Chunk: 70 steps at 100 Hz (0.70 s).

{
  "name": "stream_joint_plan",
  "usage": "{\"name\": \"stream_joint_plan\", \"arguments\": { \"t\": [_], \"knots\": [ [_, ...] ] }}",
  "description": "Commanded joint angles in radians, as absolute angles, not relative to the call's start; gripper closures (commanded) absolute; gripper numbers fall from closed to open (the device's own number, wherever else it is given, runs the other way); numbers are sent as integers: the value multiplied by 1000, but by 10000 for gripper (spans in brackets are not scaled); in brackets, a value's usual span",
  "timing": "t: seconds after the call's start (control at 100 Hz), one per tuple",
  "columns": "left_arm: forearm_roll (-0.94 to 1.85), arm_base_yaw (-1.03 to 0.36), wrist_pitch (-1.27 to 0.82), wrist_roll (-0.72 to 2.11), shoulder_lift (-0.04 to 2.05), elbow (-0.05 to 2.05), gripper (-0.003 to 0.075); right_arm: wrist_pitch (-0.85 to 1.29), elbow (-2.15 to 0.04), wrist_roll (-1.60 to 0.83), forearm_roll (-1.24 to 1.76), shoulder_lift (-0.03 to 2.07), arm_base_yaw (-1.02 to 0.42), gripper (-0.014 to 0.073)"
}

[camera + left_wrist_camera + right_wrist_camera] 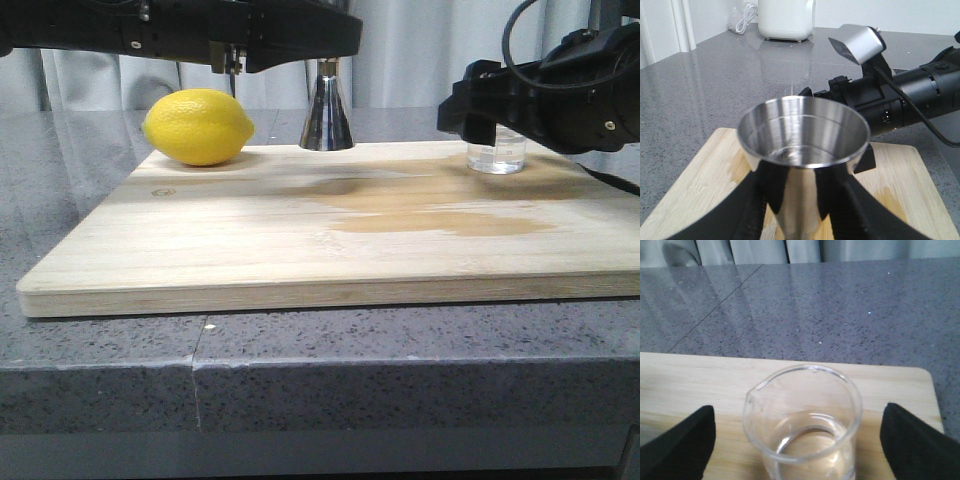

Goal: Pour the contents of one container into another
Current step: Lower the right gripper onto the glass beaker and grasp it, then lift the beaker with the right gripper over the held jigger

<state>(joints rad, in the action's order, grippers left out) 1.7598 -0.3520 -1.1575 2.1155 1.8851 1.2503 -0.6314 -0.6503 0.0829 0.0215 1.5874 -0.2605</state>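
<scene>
At a pale wooden cutting board [300,250] resting on the grey speckled stone counter [100,350], three things are seen along the far edge: a yellow lemon [198,126] toward the left, a shiny steel hourglass-shaped jigger [326,112] near the middle, and a small clear glass beaker with a rolled rim [497,153] toward the right. A darker damp-looking stain [440,222] spreads over the board in front of the beaker.

The left gripper [802,200] is closed on the jigger: in the left wrist view its black fingers [752,195] press against both sides of the steel cone below the wide open cup [802,132], which is held upright with its foot a little above the board. A little clear liquid glints at the bottom of that cup. From the front, the left arm [180,30] reaches across above the lemon and hides the jigger's upper part.

The right gripper [800,440] sits around the beaker with its jaws spread wide; in the right wrist view the two black fingertips [677,440] lie well apart from the glass on either side, touching nothing. The beaker stands upright on the board near its right far corner, spout notch visible on the rim, with a shallow layer of clear liquid inside. The right arm [560,90] hangs low just over it in the front view
</scene>
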Motion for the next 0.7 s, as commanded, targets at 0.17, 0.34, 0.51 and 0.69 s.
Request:
{"name": "stream_joint_plan", "arguments": {
  "t": [0.17,0.34,0.51,0.69],
  "knots": [
    [1842,-353,-1219,2107,1825,1283,513,-697,-668,82,-43,1556,-248,-8],
    [1842,-353,-1219,2107,1825,1283,513,-672,-668,82,-54,1557,-248,39],
    [1842,-353,-1219,2107,1825,1283,513,-670,-668,82,-54,1557,-248,206],
    [1842,-353,-1219,2106,1825,1283,513,-668,-668,82,-54,1557,-248,253]
  ]
}}
